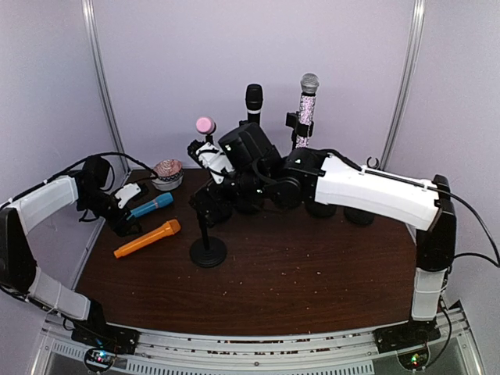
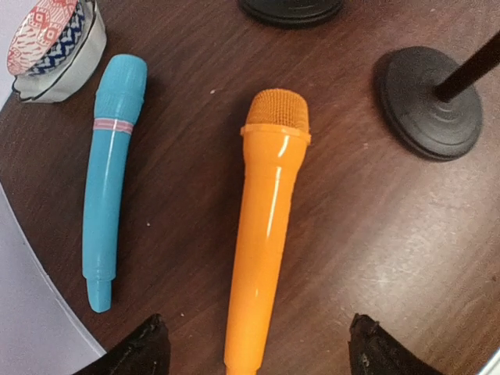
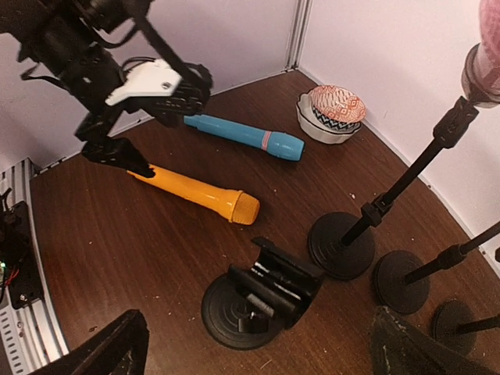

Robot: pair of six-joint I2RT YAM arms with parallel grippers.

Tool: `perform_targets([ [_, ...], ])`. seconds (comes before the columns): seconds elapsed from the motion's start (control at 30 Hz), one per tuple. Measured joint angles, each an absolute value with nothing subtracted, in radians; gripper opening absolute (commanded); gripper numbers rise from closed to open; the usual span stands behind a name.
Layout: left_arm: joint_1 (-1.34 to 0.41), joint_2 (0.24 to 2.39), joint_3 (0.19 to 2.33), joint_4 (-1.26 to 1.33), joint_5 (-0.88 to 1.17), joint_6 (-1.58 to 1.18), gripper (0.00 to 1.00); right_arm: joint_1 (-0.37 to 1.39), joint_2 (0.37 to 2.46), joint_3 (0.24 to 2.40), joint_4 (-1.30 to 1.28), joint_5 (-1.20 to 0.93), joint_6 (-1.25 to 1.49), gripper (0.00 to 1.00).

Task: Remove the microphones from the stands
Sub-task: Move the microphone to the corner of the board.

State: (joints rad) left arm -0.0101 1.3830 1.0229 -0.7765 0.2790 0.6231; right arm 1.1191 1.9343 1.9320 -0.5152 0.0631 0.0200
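Note:
Three microphones stand upright in stands at the back: a pink-headed one (image 1: 205, 125), a black one (image 1: 254, 98) and a glittery silver-headed one (image 1: 306, 105). The pink one shows at the right wrist view's top right corner (image 3: 483, 62). An orange microphone (image 2: 266, 219) and a blue microphone (image 2: 109, 180) lie flat on the table. My left gripper (image 2: 262, 351) is open, low over the orange microphone's handle end, one finger on each side. My right gripper (image 3: 266, 348) is open and empty above an empty stand's clip (image 3: 269, 285); its round base (image 1: 208, 251) sits mid-table.
A patterned bowl (image 1: 167, 173) sits at the back left, beside the blue microphone. Several black stand bases (image 3: 341, 246) cluster at the back behind the empty stand. The table's left edge (image 2: 31, 258) runs close to the blue microphone.

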Motion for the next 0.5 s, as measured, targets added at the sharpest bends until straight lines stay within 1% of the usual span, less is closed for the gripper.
perform_targets([
  [0.23,-0.01,1.267,1.024,-0.896,0.383,0.646,0.79,1.086,2.092,2.081,-0.582,0.052,-0.062,1.0],
  [0.37,-0.01,1.257,0.994,-0.897,0.402,0.67,0.74,1.075,2.142,2.136,-0.594,0.053,-0.091,0.98],
  [0.5,-0.01,1.28,0.915,-0.865,0.385,0.688,0.72,1.07,2.164,2.16,-0.596,0.052,-0.108,0.93],
])
